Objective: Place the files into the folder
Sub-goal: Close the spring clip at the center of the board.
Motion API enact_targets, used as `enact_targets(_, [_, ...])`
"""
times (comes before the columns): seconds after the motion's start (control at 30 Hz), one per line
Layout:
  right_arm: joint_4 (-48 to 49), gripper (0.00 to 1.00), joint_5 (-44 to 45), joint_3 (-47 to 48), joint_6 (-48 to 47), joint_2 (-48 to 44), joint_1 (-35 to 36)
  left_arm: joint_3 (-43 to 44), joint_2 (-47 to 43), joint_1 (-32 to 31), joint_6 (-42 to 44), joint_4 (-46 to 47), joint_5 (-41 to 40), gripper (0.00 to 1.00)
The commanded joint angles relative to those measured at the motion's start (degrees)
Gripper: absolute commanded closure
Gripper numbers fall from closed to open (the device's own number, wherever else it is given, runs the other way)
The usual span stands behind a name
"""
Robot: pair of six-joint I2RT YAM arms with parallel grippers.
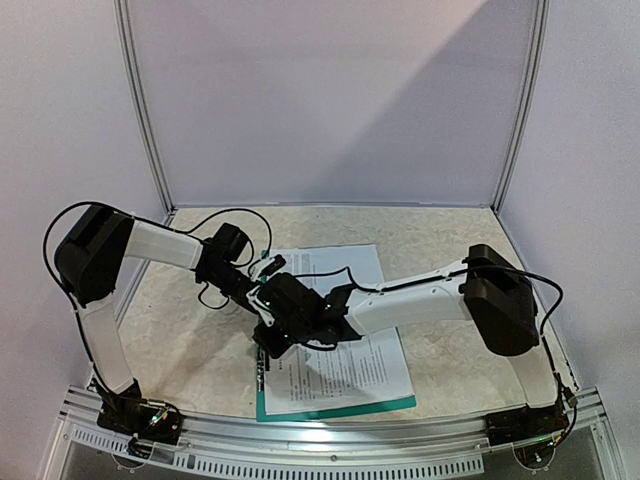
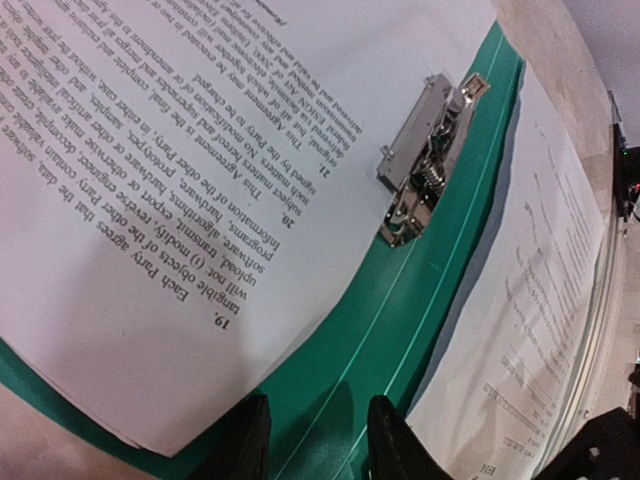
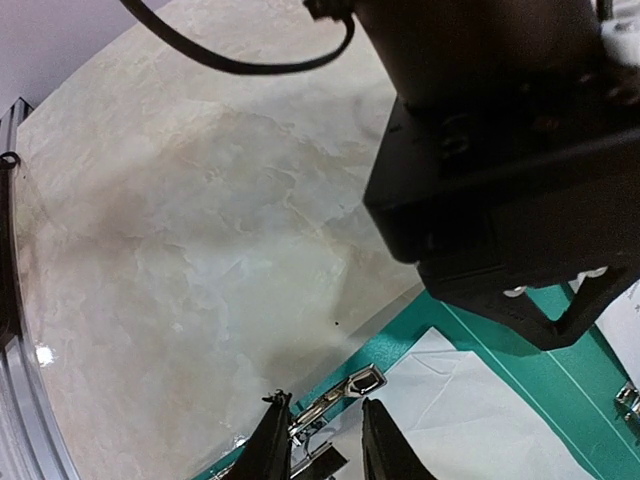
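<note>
Two grippers at flat teal-green plastic folder [image 1: 340, 408].
Left gripper [image 2: 312, 425] half-open, empty; right gripper [image 3: 325, 408] straddles silver metal clip [image 3: 346, 387], hold unclear. Lever should lift fully before white printed sheets [image 2: 200, 150] tuck under.

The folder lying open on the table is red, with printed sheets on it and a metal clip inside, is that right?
Not quite: the folder is teal-green, not red, as the left wrist view shows. The printed sheets and metal clip are as you said.

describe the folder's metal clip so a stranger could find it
Find the teal folder open on the marbled table. By its centre creases, at the edge of the printed sheet, sits the metal clip. Its shiny silver stands out from flat paper and plastic.
</note>
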Motion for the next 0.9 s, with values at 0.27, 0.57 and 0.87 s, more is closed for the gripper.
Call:
enact_targets(0.27, [-2.2, 0.80, -3.1, 0.7, -1.8, 3.0, 0.6, -0.2, 2.3, -0.1, 0.9, -2.8, -0.8, 0.64])
enact_targets(0.57, [0.0, 0.82, -5.0, -1.9, -4.5, -0.2, 2.2, -0.1, 2.4, -0.2, 0.9, -2.8, -0.9, 0.64])
enact_targets(0.87, [0.1, 0.80, -4.1, -4.6, -5.7, -2.8, 3.8, 0.0, 2.5, -0.1, 0.9, -2.9, -0.9, 0.64])
